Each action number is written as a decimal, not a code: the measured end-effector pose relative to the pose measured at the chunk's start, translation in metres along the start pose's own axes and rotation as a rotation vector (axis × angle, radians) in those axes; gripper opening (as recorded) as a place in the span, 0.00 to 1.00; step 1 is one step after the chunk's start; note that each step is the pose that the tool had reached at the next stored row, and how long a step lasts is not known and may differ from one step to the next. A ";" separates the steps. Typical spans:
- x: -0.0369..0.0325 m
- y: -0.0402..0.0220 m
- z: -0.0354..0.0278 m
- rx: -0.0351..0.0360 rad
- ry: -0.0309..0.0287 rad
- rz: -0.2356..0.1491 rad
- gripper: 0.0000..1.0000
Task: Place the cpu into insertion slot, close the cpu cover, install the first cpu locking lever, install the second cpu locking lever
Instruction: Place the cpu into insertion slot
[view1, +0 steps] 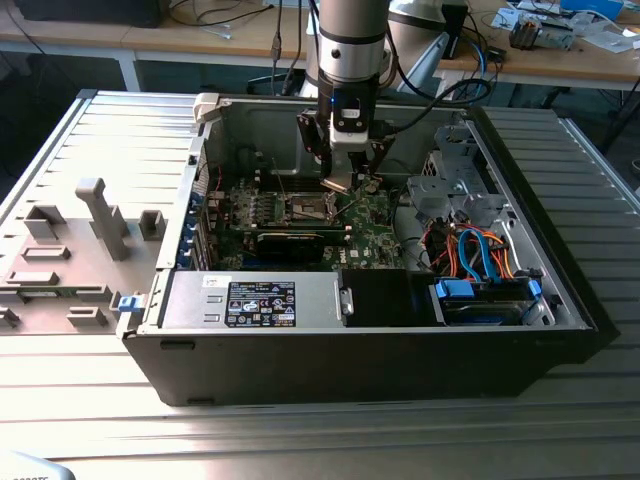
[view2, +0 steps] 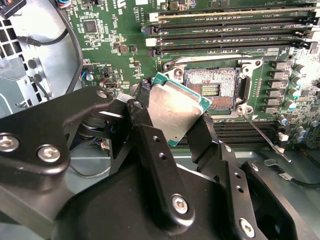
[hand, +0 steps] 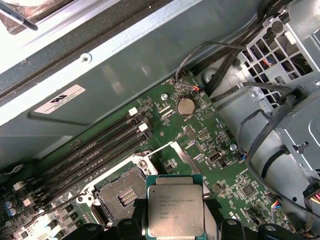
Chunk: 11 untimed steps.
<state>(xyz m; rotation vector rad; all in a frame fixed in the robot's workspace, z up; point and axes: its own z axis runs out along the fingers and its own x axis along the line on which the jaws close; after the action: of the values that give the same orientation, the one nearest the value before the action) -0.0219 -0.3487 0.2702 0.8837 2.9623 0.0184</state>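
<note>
The cpu (view2: 176, 111), a small flat square silvery-grey chip, hung clamped between your black metal gripper's (view2: 172, 125) fingers. The insertion slot (view2: 210, 89), a square dark socket rimmed in silver, lay just beside it, seemingly empty, towards the exterior view's left.

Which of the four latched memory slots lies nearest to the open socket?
The black-latched slot directly beside the metal rim of the insertion slot in the second wrist view; the other three, two with white latches, lie farther away.
</note>
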 end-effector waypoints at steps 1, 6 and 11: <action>0.0000 0.0000 0.0000 0.0001 0.0000 0.001 0.54; 0.0000 0.0000 0.0000 0.0004 -0.0003 0.009 0.54; 0.0000 0.0000 0.0001 0.0006 -0.0004 0.013 0.54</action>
<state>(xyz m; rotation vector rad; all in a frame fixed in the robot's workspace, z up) -0.0219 -0.3487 0.2701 0.9027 2.9565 0.0178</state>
